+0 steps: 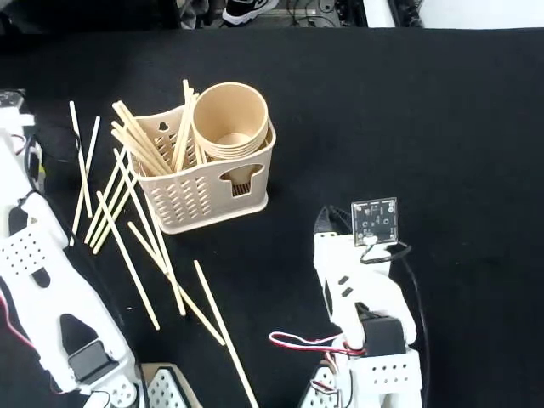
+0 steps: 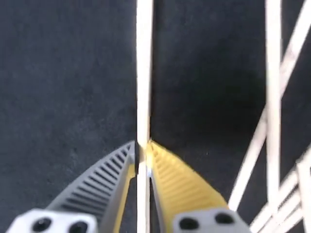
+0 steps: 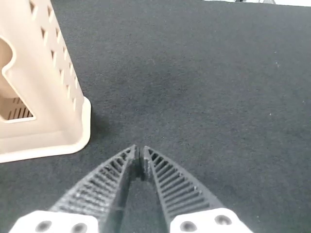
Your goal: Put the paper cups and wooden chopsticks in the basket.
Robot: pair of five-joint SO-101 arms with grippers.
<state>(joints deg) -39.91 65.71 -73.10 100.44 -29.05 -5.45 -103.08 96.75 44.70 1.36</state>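
Paper cups (image 1: 231, 119) sit stacked in the basket's (image 1: 195, 200) right half, chopsticks (image 1: 143, 143) in its left. Loose chopsticks (image 1: 102, 217) lie on the table (image 1: 408, 110), left and front of it.

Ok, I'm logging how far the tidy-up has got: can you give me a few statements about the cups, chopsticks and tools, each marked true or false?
1. The paper cups sit stacked inside the basket. True.
2. The left tool is shut on a chopstick. True.
3. Nothing is left to collect. False: many chopsticks lie on the table beside the basket.
4. The right tool holds a cup. False: it is shut and empty, near the basket.
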